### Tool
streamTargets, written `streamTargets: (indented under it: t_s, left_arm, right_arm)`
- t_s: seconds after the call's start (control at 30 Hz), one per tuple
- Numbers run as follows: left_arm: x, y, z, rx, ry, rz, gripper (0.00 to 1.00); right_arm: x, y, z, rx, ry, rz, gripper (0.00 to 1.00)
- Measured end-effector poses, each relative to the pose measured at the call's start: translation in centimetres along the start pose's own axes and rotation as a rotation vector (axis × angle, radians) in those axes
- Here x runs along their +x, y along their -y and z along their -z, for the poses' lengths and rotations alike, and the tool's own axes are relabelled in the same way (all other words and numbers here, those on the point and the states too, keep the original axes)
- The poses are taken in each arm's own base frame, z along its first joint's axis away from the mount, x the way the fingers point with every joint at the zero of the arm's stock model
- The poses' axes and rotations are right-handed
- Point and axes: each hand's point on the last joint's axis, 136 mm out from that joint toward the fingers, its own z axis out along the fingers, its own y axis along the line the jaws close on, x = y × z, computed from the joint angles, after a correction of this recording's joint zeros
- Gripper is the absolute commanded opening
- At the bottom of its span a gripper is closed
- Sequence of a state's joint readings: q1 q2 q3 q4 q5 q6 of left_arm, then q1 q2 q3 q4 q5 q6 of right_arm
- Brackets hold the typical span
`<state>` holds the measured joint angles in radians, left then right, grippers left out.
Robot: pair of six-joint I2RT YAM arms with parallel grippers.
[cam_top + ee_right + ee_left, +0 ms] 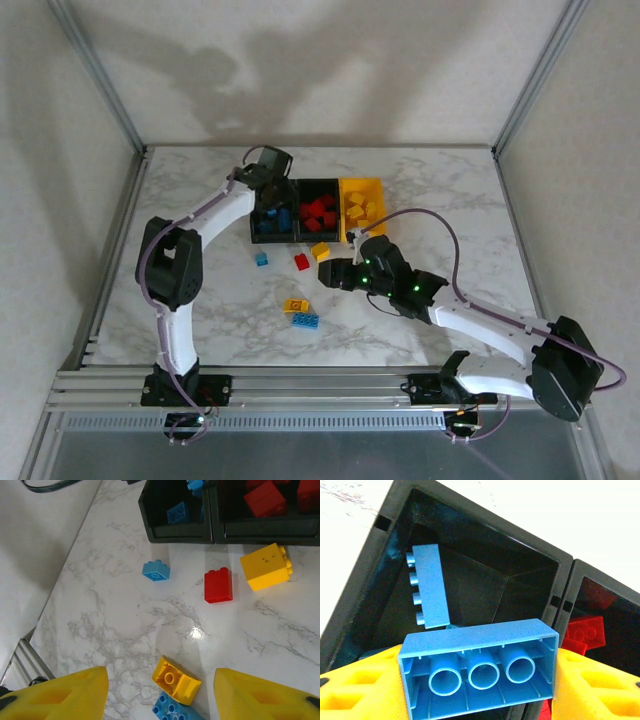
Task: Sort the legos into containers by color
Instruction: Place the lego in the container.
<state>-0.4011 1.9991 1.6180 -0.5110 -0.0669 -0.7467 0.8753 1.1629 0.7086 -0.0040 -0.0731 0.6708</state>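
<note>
— How far is the sorting being carried?
— Most legos (318, 212) are being kept in the containers (375, 185) by the worktop's far edge. A blue brick (477, 665) is being pinched by the left gripper (477, 682) over the left black bin (490, 524). Five loose bricks (218, 585) are being left mid-worktop, under the right gripper's (160, 692) spread fingers.

White arm links (178, 335), black joints (170, 262), purple cables (420, 211), yellow tool fingers (60, 695), green wrist lights (412, 290)
</note>
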Motion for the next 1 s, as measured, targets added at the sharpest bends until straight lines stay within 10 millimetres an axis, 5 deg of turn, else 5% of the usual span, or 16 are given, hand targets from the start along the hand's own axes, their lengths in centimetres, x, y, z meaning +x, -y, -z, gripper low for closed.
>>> streamTargets:
  t_s: [0.33,1.0]
  left_arm:
    - [-0.6,0.3,-3.0,-0.032,-0.011,0.006,0.62]
    - [-0.7,-0.1,-3.2,-0.050,-0.018,0.008,0.70]
  right_arm:
    - [-0.3,-0.3,0.9,-0.011,0.019,-0.004,0.58]
    - [-0.8,-0.3,1.3,-0.007,0.042,-0.003,0.58]
